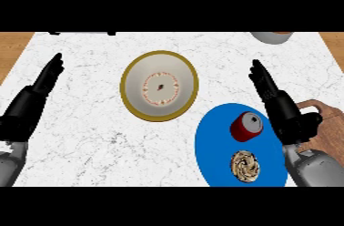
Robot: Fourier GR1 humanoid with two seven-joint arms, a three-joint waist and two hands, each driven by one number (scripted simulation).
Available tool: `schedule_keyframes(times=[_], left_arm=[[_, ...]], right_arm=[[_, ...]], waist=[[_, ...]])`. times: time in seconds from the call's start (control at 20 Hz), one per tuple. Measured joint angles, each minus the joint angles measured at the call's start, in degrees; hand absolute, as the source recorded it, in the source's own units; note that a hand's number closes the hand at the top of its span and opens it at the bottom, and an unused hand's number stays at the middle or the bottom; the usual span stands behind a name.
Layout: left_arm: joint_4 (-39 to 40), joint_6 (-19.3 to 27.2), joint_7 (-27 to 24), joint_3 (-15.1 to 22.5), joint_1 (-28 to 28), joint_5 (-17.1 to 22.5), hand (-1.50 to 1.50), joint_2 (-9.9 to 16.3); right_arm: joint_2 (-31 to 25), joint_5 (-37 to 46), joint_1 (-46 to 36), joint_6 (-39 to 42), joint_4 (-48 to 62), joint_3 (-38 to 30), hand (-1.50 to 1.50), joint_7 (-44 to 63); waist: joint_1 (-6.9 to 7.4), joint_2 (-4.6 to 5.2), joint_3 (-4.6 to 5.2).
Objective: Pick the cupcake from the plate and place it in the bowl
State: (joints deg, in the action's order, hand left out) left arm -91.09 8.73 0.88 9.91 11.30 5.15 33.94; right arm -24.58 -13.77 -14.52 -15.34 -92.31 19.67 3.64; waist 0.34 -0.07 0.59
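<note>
Head view showed the cupcake (246, 166) on the blue plate (214, 147), beside the right hand (285, 115); both hands released. It seemed soft and light; grasping its sides looked safest.

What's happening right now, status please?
Left hand and right hand open, empty. Cupcake on blue plate, beside red can. Bowl empty.
</note>
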Motion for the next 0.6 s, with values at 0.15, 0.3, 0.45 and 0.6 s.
schedule_keyframes(times=[0.15,0.3,0.45,0.6], left_arm=[[0.8,0.6,-0.4,-2.1,0.9,1.5,0.0,-1.2],[0.9,2.2,-1.0,-4.4,1.6,4.1,0.0,-3.6],[2.1,3.5,-0.7,-7.4,1.1,7.3,0.0,-5.5],[3.2,3.4,-2.0,-10.1,0.3,9.7,0.0,-6.5]], right_arm=[[1.5,-2.3,0.5,5.6,-4.3,4.1,-1.5,-1.2],[5.3,-5.7,-0.8,13.3,-9.6,12.0,-1.5,-2.6],[2.2,3.8,-1.0,11.9,-15.0,14.9,-1.5,-6.3],[1.3,11.9,5.6,8.2,-20.5,19.5,-1.5,-12.6]], waist=[[0.12,-0.03,-0.32],[2.01,-0.16,-0.4],[-0.01,-1.09,-0.26],[-1.3,-0.88,-0.43]])
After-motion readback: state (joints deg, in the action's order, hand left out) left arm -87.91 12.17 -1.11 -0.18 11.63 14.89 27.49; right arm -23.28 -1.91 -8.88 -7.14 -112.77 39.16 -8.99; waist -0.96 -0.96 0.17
